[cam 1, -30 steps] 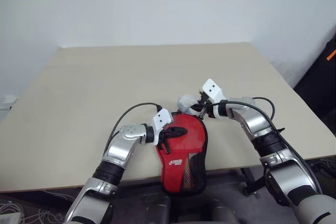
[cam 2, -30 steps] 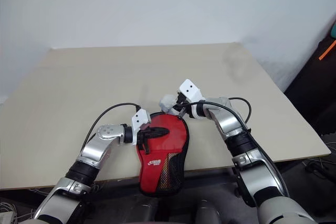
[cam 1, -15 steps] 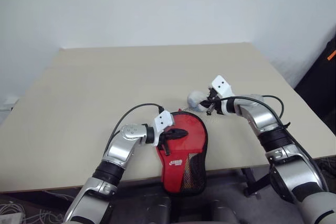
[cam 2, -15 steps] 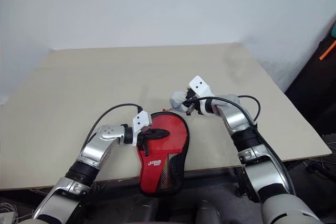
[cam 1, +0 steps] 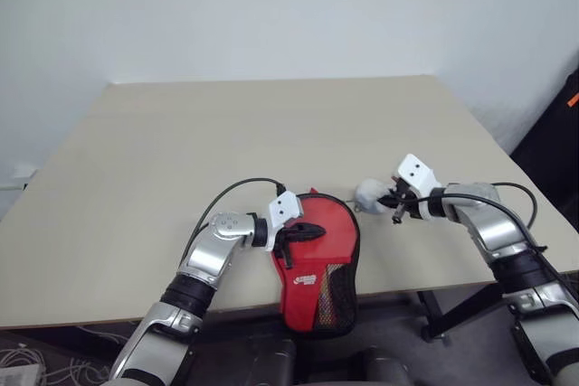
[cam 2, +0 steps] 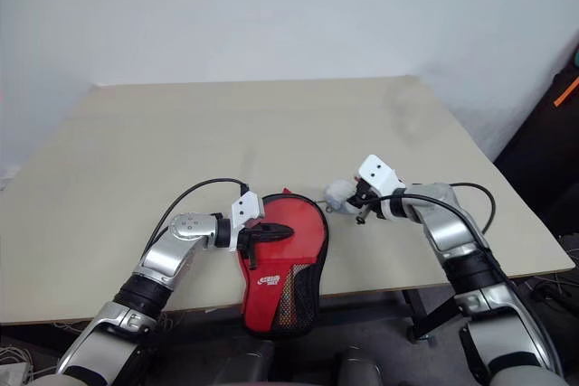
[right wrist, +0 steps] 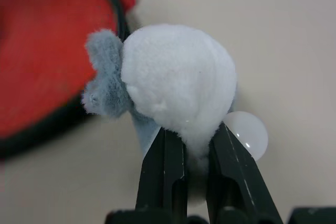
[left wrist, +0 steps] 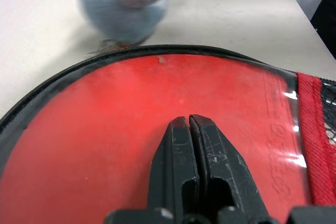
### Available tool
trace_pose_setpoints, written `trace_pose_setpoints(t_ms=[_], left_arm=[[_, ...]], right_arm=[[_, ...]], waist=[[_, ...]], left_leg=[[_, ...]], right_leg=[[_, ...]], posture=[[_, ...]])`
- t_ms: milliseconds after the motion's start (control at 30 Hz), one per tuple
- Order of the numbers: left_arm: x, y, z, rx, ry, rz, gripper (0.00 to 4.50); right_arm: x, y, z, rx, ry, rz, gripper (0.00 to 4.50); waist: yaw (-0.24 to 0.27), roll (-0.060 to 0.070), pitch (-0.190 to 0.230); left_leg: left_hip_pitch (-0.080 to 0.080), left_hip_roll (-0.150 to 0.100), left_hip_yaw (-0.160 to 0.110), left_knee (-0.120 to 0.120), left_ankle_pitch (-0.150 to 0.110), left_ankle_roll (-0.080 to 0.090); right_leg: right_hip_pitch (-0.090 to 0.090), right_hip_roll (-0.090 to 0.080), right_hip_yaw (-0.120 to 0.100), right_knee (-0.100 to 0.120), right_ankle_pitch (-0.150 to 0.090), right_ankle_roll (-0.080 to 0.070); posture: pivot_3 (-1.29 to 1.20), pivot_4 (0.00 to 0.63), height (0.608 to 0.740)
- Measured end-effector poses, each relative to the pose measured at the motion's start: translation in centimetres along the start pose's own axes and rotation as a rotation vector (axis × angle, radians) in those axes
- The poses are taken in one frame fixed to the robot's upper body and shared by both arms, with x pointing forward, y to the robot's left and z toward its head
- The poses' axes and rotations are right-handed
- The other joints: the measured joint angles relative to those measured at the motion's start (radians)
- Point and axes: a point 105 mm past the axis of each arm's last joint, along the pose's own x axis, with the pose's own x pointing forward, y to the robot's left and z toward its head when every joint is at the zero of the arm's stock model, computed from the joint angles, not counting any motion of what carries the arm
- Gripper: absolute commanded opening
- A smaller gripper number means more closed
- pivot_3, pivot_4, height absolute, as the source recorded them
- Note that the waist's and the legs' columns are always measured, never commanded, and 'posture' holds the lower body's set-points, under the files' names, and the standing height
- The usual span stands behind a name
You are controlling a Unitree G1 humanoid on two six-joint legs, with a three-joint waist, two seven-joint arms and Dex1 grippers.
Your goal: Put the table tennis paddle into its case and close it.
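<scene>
Case (cam 1: 315, 259) overhangs the table edge under the closed left pincer (left wrist: 189, 129); right pincer (right wrist: 190, 145) pinches a fuzzy lump (right wrist: 173, 80).

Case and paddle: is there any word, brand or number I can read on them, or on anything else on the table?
White logo on the red case: too small to read.
Embossed characters on the case's red face under the clear plastic, left wrist view: too blurred to read.
Fluffy pendant in the right tool: no text.
Table: no text.
</scene>
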Motion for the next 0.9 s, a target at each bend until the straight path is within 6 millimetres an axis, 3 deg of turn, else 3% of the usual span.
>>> trace_pose_setpoints(t_ms=[267,467,767,900], left_arm=[[0.0,0.3,0.0,0.001,0.007,-0.015,0.00],[0.1,0.6,0.0,0.005,0.009,-0.021,0.00],[0.1,0.9,0.0,0.006,0.014,-0.031,0.00],[0.1,0.9,0.0,0.008,0.014,-0.030,0.00]], right_arm=[[-4.2,2.0,-1.6,-0.036,0.029,0.047,0.26],[-7.1,4.9,-2.1,-0.069,0.050,0.143,0.26],[-9.3,9.9,-1.8,-0.101,0.048,0.370,0.26],[-9.9,11.3,-1.6,-0.109,0.046,0.436,0.26]], waist=[[0.008,0.001,0.000],[0.025,0.000,0.000],[0.026,0.000,0.000],[0.026,-0.001,0.000]], left_leg=[[0.000,0.000,-0.003,0.003,-0.002,0.004],[0.000,0.000,-0.004,0.004,-0.003,0.005],[0.000,0.000,-0.005,0.004,-0.003,0.006],[0.000,0.000,-0.005,0.004,-0.004,0.006]], right_leg=[[0.003,-0.001,0.000,-0.001,-0.001,0.000],[0.004,-0.001,0.000,-0.001,-0.001,0.001],[0.004,-0.002,0.000,-0.002,-0.001,0.001],[0.004,-0.003,0.000,-0.002,-0.001,0.001]], posture=[[0.00,0.000,0.715],[0.00,0.000,0.715],[0.00,0.000,0.715],[0.00,0.000,0.715]])
